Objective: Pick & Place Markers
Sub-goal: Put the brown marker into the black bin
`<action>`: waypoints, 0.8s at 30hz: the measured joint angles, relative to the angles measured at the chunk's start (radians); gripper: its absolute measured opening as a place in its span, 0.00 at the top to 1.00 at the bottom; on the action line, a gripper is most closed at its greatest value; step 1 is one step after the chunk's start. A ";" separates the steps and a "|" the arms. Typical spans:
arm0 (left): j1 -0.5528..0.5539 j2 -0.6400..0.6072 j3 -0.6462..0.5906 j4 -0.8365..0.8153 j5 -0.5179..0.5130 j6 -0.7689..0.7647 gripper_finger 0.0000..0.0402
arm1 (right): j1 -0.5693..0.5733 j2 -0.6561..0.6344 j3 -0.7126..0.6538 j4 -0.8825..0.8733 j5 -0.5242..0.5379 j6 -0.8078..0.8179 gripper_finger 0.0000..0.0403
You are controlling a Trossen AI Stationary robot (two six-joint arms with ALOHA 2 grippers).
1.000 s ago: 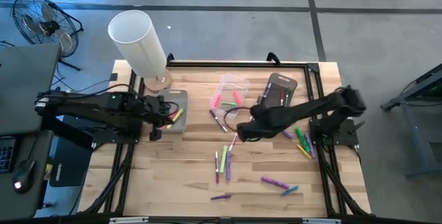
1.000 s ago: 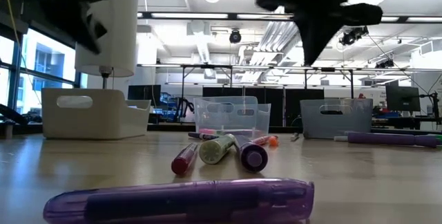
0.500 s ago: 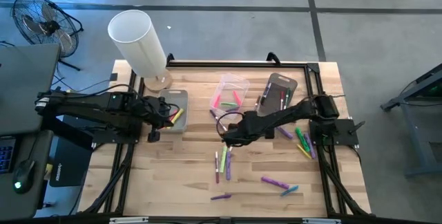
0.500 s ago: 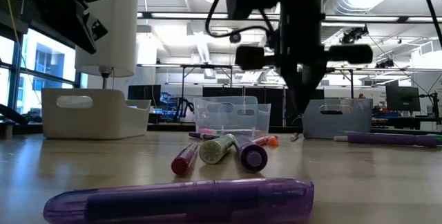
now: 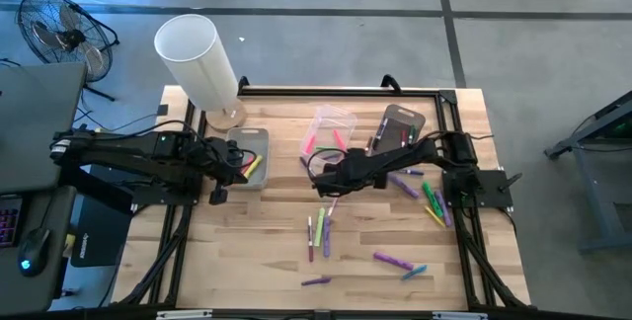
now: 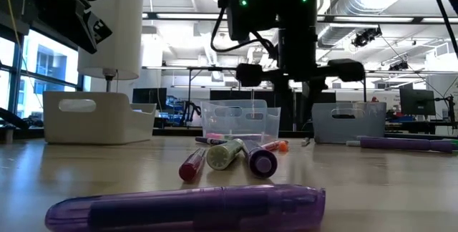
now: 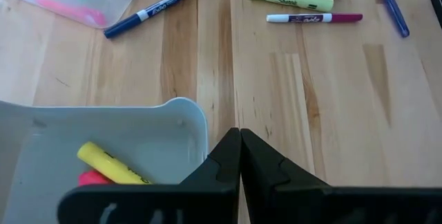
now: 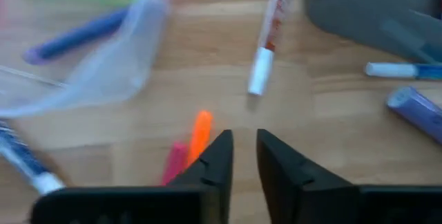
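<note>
Markers lie scattered on the wooden table: a cluster (image 5: 318,231) near the middle, purple ones (image 5: 390,259) nearer the front, green and yellow ones (image 5: 432,201) at the right. My right gripper (image 5: 321,177) hovers just on the near side of the clear bin (image 5: 331,130). In its wrist view its fingers (image 8: 244,141) stand a narrow gap apart, with nothing between them, above an orange marker (image 8: 200,133) and a pink one (image 8: 175,162). My left gripper (image 7: 239,137) is shut and waits over the white bin (image 7: 197,117), which holds a yellow marker (image 7: 110,163).
A grey bin (image 5: 400,127) stands right of the clear bin. A white lamp (image 5: 197,58) stands at the table's far left corner. A large purple marker (image 6: 186,207) lies close to the low camera. Bare wood shows at the table's near left.
My right gripper has travelled toward the table's left, first dipping toward the near side, then swinging toward the far edge up to the clear bin. The wrist view is blurred by this motion. No marker has visibly moved.
</note>
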 joint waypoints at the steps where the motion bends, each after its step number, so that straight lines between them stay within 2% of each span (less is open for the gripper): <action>1: 0.000 0.000 0.000 0.000 0.000 0.000 1.00 | 0.000 0.000 0.000 0.002 0.007 0.012 0.80; 7: 0.000 0.000 0.000 0.000 0.000 0.000 1.00 | -0.012 0.022 0.000 0.000 0.022 0.085 0.68; 16: 0.000 0.000 0.000 -0.001 -0.006 0.000 1.00 | -0.012 0.033 0.000 -0.034 0.032 0.106 0.68; 24: 0.000 0.000 0.000 -0.001 -0.027 -0.005 1.00 | -0.036 0.033 0.000 -0.052 0.088 0.064 0.68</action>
